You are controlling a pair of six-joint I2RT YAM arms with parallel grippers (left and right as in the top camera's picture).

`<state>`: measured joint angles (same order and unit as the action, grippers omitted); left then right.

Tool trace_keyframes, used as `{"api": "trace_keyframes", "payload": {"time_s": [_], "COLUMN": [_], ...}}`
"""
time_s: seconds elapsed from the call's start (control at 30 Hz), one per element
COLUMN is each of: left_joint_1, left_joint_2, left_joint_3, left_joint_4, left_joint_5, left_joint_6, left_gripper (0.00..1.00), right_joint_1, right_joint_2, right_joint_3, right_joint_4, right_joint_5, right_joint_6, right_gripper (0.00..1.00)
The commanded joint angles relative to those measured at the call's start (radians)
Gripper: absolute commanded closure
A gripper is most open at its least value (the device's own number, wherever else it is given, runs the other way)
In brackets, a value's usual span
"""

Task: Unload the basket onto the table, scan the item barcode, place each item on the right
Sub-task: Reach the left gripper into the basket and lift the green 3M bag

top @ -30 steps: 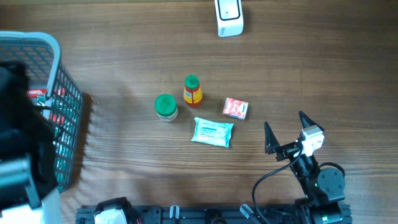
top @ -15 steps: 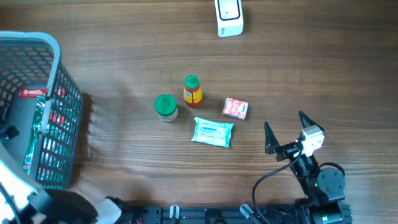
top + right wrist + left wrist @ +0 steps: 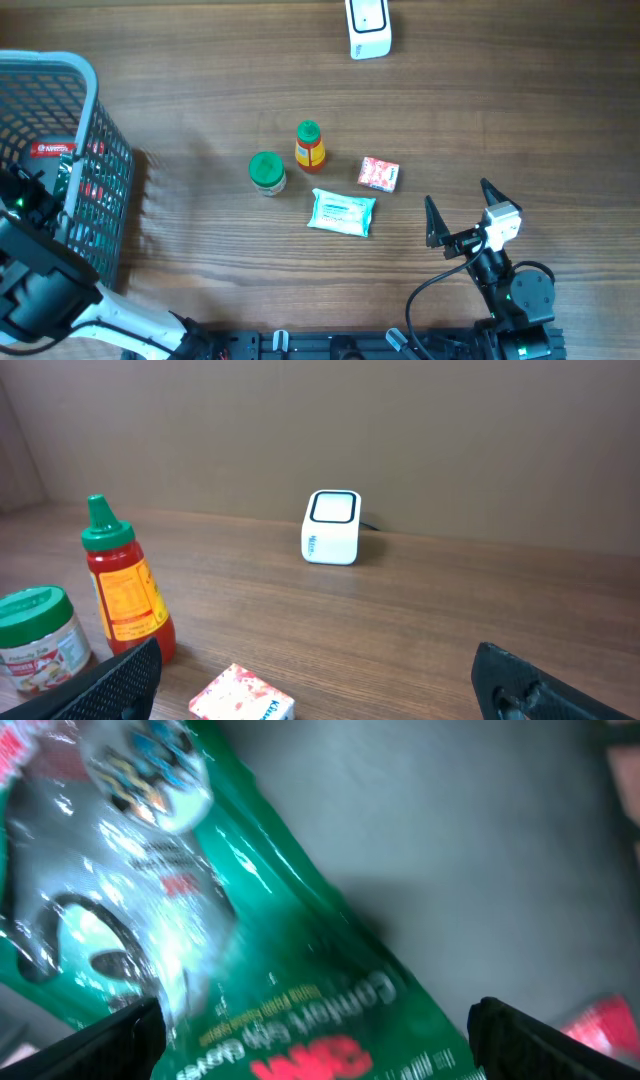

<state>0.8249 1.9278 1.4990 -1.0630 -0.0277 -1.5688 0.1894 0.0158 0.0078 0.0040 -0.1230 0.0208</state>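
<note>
Black fingers, white wrist block, black cable.

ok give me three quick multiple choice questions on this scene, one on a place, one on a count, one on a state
1. The scanner is: A touching the bottle; B in the right gripper; C alone, beyond the bottle.
2. Green lids on the table: A one; B two; C three.
3. The right gripper is: A open, empty; B shut on the bottle; C shut on the scanner.

C, it stands apart at the far edge. B, the jar and the bottle. A, fingers spread, nothing between them.
</note>
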Motion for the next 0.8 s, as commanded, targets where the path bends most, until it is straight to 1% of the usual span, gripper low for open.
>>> {"api": "trace_keyframes", "payload": {"time_s": [0.0,0.1,0.23,0.33,0.37,0.4,0.43,0.47,0.5,0.53,0.57,0.63,0.77], "left_joint_1": [0.005,0.005,0.003,0.004,0.004,0.004,0.004,0.004,0.004,0.004,0.004,0.004,0.005], "left_joint_2": [0.048,0.086,0.138,0.169,0.179,0.183,0.184,0.184,0.184,0.184,0.178,0.148,0.0], "left_joint_3": [0.005,0.005,-0.004,-0.06,-0.092,-0.113,-0.153,-0.167,-0.171,-0.171,-0.17,-0.169,-0.153], "left_joint_4": [-0.022,-0.043,-0.058,-0.055,-0.052,-0.049,-0.048,-0.049,-0.049,-0.049,-0.049,-0.054,-0.087], "left_joint_5": [-0.071,-0.077,-0.098,-0.097,-0.097,-0.097,-0.097,-0.097,-0.097,-0.097,-0.097,-0.097,-0.098], "left_joint_6": [-0.097,-0.134,-0.134,-0.134,-0.134,-0.134,-0.133,-0.132,-0.122,-0.097,-0.068,-0.031,-0.031], "left_gripper": [0.0,0.0,0.0,0.0,0.04,0.15,0.47,0.62,0.68,0.8,0.96,0.96,0.96], "right_joint_1": [0.004,0.004,0.004,0.004,0.004,0.004,0.004,0.004,0.004,0.004,0.004,0.004,0.004], "right_joint_2": [-0.002,-0.002,-0.002,-0.002,-0.002,-0.002,-0.002,-0.002,-0.002,-0.002,-0.002,-0.002,-0.002], "right_joint_3": [-0.002,-0.002,-0.002,-0.002,-0.002,-0.002,-0.002,-0.002,-0.002,-0.002,-0.002,-0.002,-0.002], "right_joint_4": [0.003,0.003,0.003,0.003,0.003,0.003,0.003,0.003,0.003,0.003,0.003,0.003,0.003], "right_joint_5": [-0.007,-0.007,-0.007,-0.007,-0.007,-0.007,-0.007,-0.007,-0.007,-0.007,-0.007,-0.007,-0.007], "right_joint_6": [-0.002,-0.002,-0.002,-0.002,-0.002,-0.002,-0.002,-0.002,-0.002,-0.002,-0.002,-0.002,-0.002], "right_gripper": [0.0,0.0,0.0,0.0,0.0,0.0,0.0,0.0,0.0,0.0,0.0,0.0,0.0]}}
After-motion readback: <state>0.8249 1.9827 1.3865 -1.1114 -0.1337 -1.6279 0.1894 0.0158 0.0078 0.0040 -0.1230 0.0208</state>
